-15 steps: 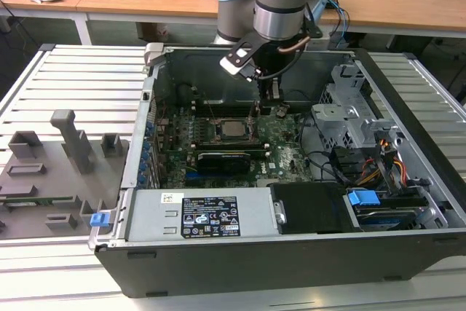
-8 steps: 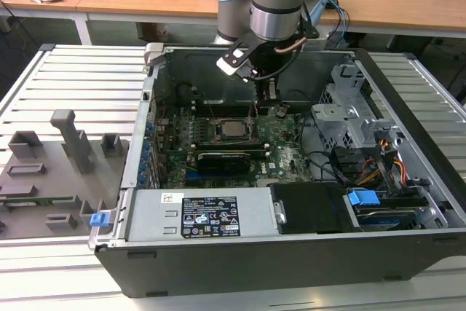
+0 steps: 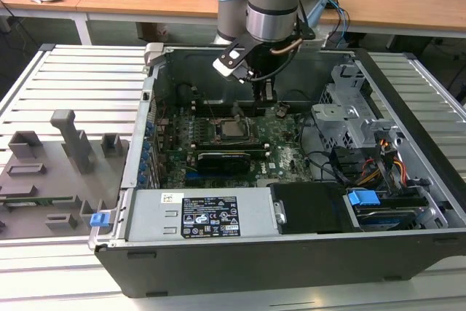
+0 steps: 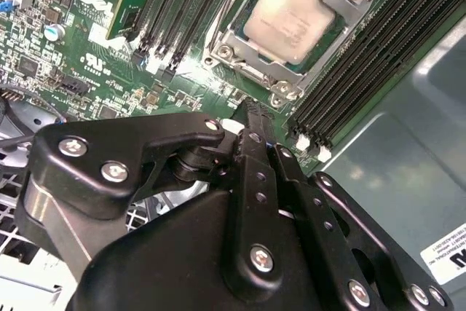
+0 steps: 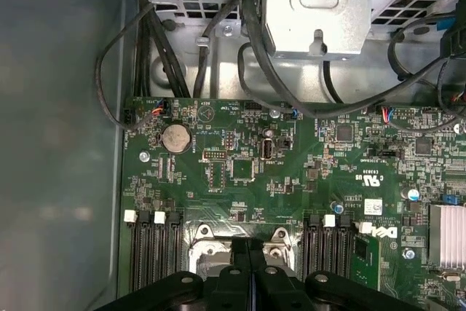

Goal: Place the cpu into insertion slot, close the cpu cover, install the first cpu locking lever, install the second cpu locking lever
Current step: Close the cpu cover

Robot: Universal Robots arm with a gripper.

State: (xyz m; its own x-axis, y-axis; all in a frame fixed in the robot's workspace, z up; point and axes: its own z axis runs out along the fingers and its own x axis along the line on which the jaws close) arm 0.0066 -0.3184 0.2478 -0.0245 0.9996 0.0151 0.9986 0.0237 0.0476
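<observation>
while the gripper (image 4: 247,109) hangs with its fingers pressed together on nothing, we locate the cpu (image 4: 295,18) seated in the insertion slot (image 4: 280,91) near the centre of the motherboard (image 4: 109,71), the cpu cover (image 4: 342,30) still open, just beyond the fingertips along the finger axis.

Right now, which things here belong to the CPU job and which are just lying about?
Job: cpu, seated in insertion slot; shut pincer near it.
Lying about: graphics card, power supply, coin battery, grey fixture tray.
</observation>
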